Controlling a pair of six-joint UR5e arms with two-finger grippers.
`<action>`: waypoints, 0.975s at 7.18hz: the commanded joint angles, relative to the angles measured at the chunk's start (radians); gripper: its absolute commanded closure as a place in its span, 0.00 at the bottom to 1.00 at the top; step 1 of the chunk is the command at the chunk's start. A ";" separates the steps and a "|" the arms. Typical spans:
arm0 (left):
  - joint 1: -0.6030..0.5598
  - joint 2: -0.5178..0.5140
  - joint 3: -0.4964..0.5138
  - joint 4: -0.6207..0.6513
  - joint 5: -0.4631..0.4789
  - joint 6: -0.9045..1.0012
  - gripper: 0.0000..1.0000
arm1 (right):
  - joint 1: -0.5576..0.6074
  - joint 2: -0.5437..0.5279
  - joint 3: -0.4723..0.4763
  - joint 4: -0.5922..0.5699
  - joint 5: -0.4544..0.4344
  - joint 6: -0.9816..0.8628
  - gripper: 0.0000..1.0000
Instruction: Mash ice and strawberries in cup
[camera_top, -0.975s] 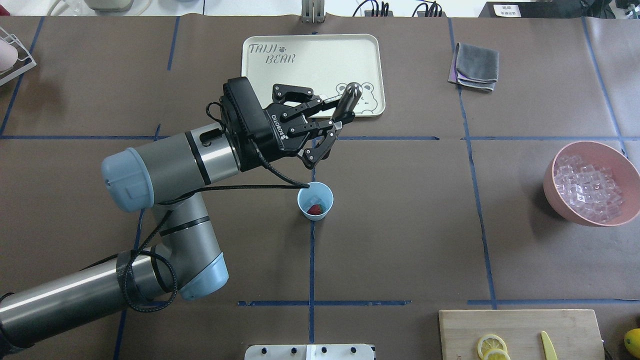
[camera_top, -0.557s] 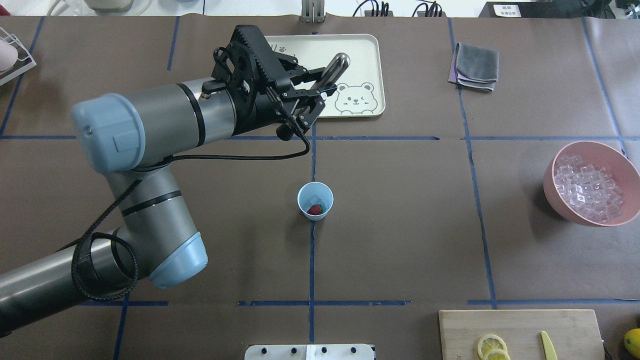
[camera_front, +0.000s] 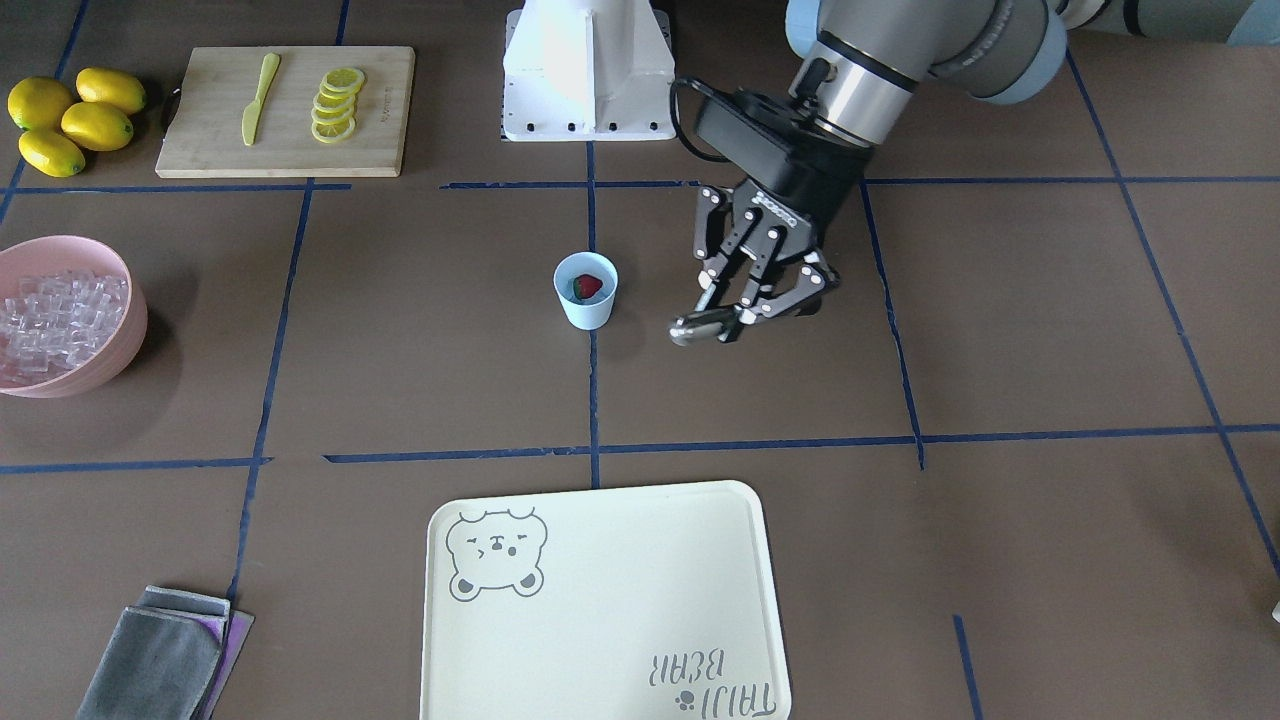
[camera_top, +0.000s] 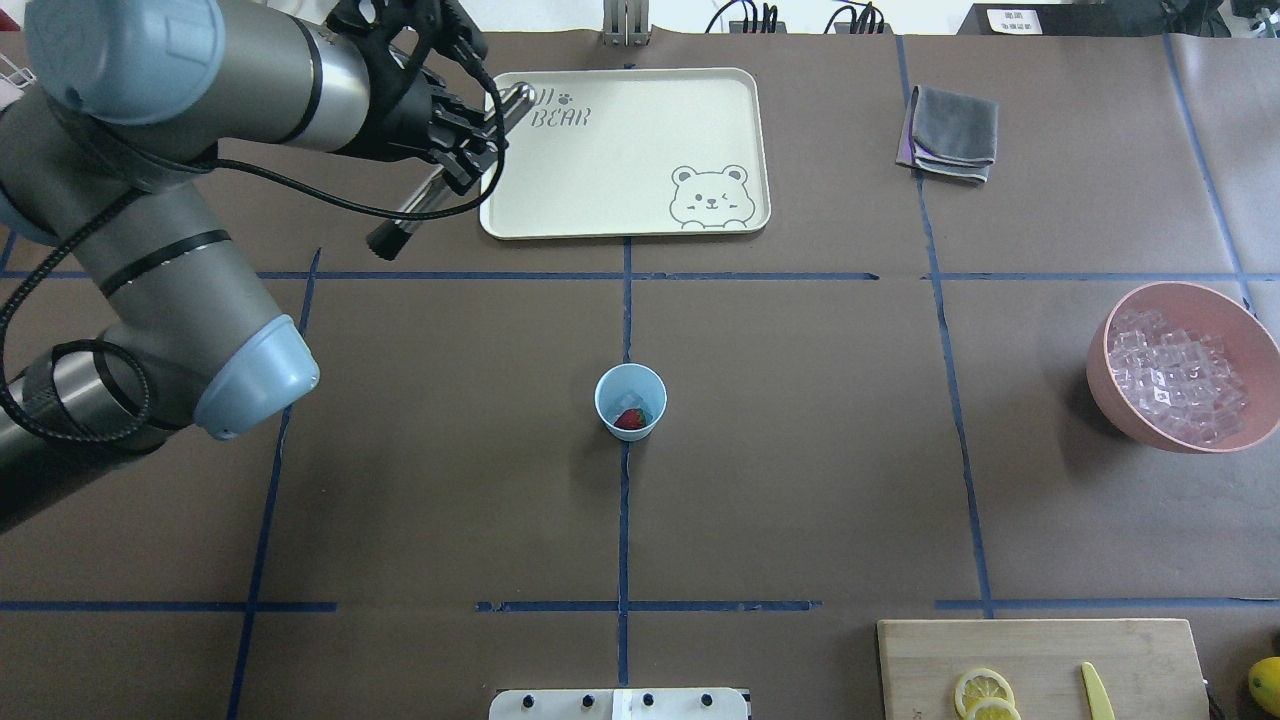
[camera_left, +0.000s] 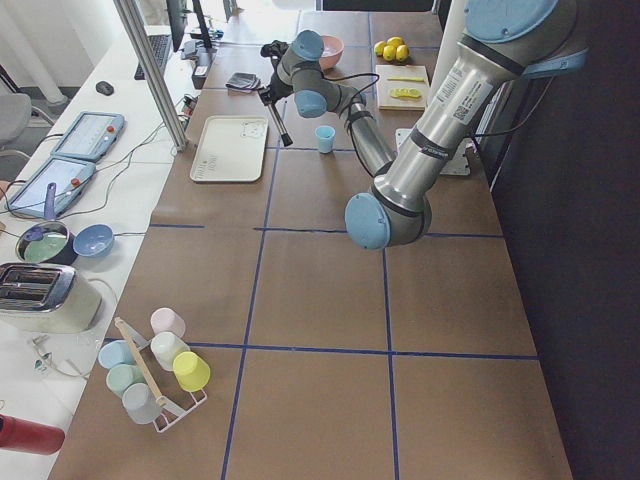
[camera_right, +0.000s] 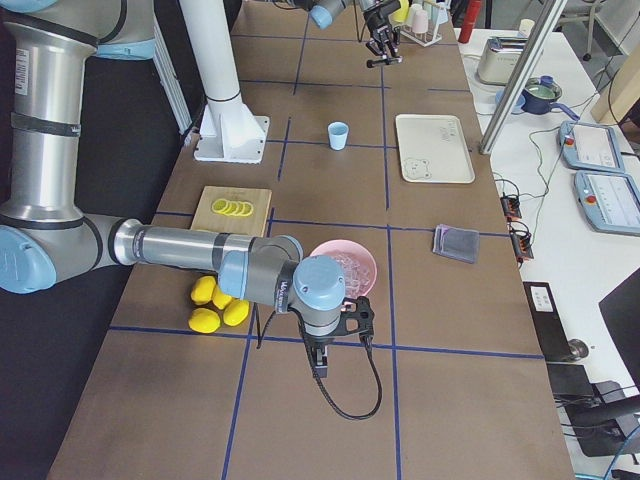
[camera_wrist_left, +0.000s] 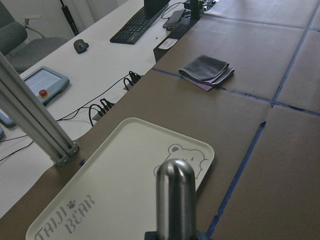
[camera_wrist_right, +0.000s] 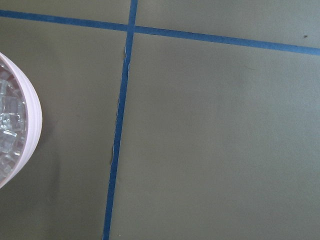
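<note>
The light blue cup (camera_top: 630, 388) stands at the table's middle and also shows in the front view (camera_front: 585, 305). In it lie a red strawberry (camera_top: 630, 421) and a clear ice cube (camera_top: 628, 401). My left gripper (camera_top: 465, 150) is shut on a metal muddler (camera_top: 420, 205), raised high above the table, off to the cup's far left by the tray's edge. In the front view the left gripper (camera_front: 745, 310) holds the muddler's rounded end (camera_front: 695, 328) beside the cup. My right gripper (camera_right: 318, 360) hangs by the pink bowl; it is open.
A cream bear tray (camera_top: 620, 210) lies beyond the cup. A pink bowl (camera_top: 1100, 385) of ice cubes (camera_top: 1175, 385) sits at the right. A grey cloth (camera_top: 952, 130), a cutting board (camera_front: 200, 110) with lemon slices and a yellow knife, and lemons (camera_front: 70, 115) lie around.
My left arm has swung away from above the cup toward the far left, carrying the muddler. The muddler has tilted over. The cup has not moved.
</note>
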 joint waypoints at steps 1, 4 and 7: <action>-0.116 0.103 -0.029 0.194 -0.079 0.058 1.00 | 0.000 0.000 0.001 0.000 0.000 0.000 0.00; -0.274 0.264 -0.031 0.355 -0.139 0.051 1.00 | 0.000 0.000 0.004 0.002 0.000 0.000 0.00; -0.369 0.540 -0.012 0.246 -0.140 -0.087 0.95 | 0.000 0.000 0.009 0.002 0.000 0.000 0.00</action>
